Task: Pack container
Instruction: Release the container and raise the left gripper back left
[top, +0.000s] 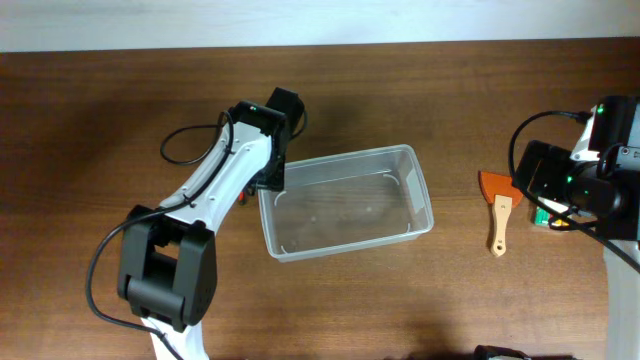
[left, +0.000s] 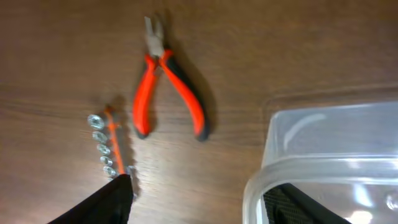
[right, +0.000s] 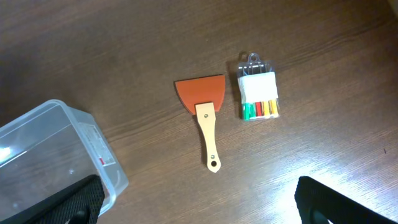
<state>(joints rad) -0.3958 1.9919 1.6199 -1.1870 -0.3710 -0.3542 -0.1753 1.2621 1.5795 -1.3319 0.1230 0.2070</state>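
The container (top: 345, 200) is a clear, empty plastic tub in the middle of the table; its corner also shows in the left wrist view (left: 336, 149) and the right wrist view (right: 56, 155). My left gripper (left: 199, 208) is open at the tub's left wall (top: 270, 182), with one finger outside it and the other seen through the plastic. My right gripper (right: 202, 211) is open and empty above the table on the right (top: 545, 190). An orange scraper with a wooden handle (right: 202, 102) lies ahead of it, also seen from overhead (top: 499, 208).
Red-handled pliers (left: 165, 84) and a strip of small metal sockets (left: 107, 144) lie left of the tub, under my left arm. A small clear pack of coloured bits (right: 259, 94) lies just right of the scraper. The table's back edge (top: 320, 44) runs along the top.
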